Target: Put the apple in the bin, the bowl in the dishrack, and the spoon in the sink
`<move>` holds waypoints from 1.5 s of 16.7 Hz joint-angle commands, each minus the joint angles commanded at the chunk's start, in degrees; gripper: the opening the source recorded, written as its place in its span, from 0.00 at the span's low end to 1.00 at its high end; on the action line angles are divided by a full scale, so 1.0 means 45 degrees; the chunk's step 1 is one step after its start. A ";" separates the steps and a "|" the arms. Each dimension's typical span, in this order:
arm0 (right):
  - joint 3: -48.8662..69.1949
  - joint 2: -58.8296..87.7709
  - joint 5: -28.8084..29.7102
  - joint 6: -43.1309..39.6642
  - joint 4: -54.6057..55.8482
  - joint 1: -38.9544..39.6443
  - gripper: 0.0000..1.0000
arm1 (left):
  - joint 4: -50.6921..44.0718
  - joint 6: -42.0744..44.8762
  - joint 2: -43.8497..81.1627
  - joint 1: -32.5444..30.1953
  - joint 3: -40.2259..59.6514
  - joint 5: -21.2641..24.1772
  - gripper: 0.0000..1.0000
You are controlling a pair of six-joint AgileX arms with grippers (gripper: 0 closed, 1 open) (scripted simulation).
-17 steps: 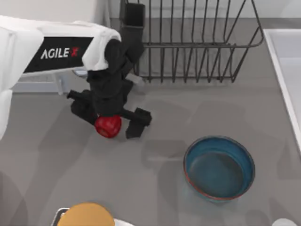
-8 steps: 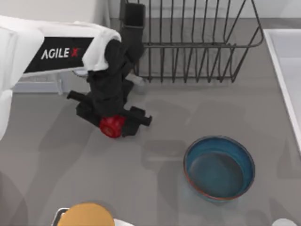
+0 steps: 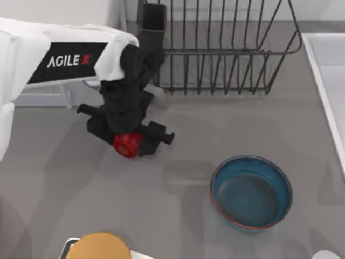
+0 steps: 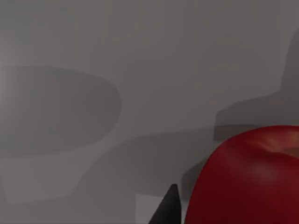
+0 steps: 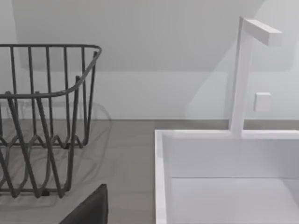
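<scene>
From above, the left gripper point(image 3: 131, 141) had its fingers drawn in tight against the apple point(image 3: 128, 144) on the table left of the bowl point(image 3: 251, 193) and below the dishrack point(image 3: 226, 48); I judged the round glossy fruit could squirt out of an off-centre pinch. The left wrist view showed the apple beside one dark fingertip point(image 4: 167, 209). The right wrist view faced the sink point(image 5: 224, 177), its own fingers not readable.

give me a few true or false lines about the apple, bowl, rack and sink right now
1. The left pincer is shut on the apple. True.
2. The bowl sits inside the dishrack. False: it stands on the table, nearer the camera than the rack.
3. The apple lies in the bowl. False: it is apart from it, toward the table's left.
4. The sink lies at the table's right edge. True.
</scene>
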 joint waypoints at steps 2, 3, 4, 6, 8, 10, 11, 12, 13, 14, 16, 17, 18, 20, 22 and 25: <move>0.0000 0.0000 0.0000 0.0000 0.0000 0.0000 1.00 | -0.0478 0.0004 -0.0113 -0.0026 0.0442 -0.0018 0.00; 0.0000 0.0000 0.0000 0.0000 0.0000 0.0000 1.00 | -0.0916 -0.0011 -0.0208 -0.0023 0.0791 -0.0023 0.00; 0.0000 0.0000 0.0000 0.0000 0.0000 0.0000 1.00 | -0.1494 -0.0032 -0.0324 -0.0012 0.1178 -0.0023 0.00; 0.0000 0.0000 0.0000 0.0000 0.0000 0.0000 1.00 | -0.2883 -0.0052 -0.0590 -0.0010 0.1988 -0.0017 0.00; 0.0000 0.0000 0.0000 0.0000 0.0000 0.0000 1.00 | -0.3921 -0.0052 -0.0898 -0.0019 0.2763 -0.0011 0.00; 0.0000 0.0000 0.0000 0.0000 0.0000 0.0000 1.00 | -0.4420 -0.0051 -0.1153 -0.0020 0.3226 -0.0009 0.00; 0.0000 0.0000 0.0000 0.0000 0.0000 0.0000 1.00 | -0.4468 -0.0051 -0.1188 -0.0019 0.3270 -0.0009 0.00; 0.0000 0.0000 0.0000 0.0000 0.0000 0.0000 1.00 | -0.4468 -0.0051 -0.1188 -0.0019 0.3270 -0.0009 0.00; 0.0000 0.0000 0.0000 0.0000 0.0000 0.0000 1.00 | -0.4468 -0.0051 -0.1188 -0.0019 0.3270 -0.0009 0.00; 0.0000 0.0000 0.0000 0.0000 0.0000 0.0000 1.00 | -0.4438 -0.0029 -0.1145 -0.0002 0.3245 -0.0015 0.00; 0.0000 0.0000 0.0000 0.0000 0.0000 0.0000 1.00 | -0.4415 -0.0141 -0.1202 0.0001 0.3225 -0.0004 0.00; 0.0000 0.0000 0.0000 0.0000 0.0000 0.0000 1.00 | -0.4372 -0.0372 -0.1316 0.0007 0.3183 0.0017 0.00; 0.0000 0.0000 0.0000 0.0000 0.0000 0.0000 1.00 | -0.4312 -0.0723 -0.1486 0.0016 0.3114 0.0047 0.00; 0.0000 0.0000 0.0000 0.0000 0.0000 0.0000 1.00 | -0.4170 -0.1866 -0.1979 0.0051 0.2888 0.0116 0.00; 0.0000 0.0000 0.0000 0.0000 0.0000 0.0000 1.00 | -0.4069 -0.3520 -0.2563 0.0111 0.2597 0.0176 0.00; 0.0000 0.0000 0.0000 0.0000 0.0000 0.0000 1.00 | -0.4052 -0.7009 -0.3489 0.0303 0.2006 0.0228 0.00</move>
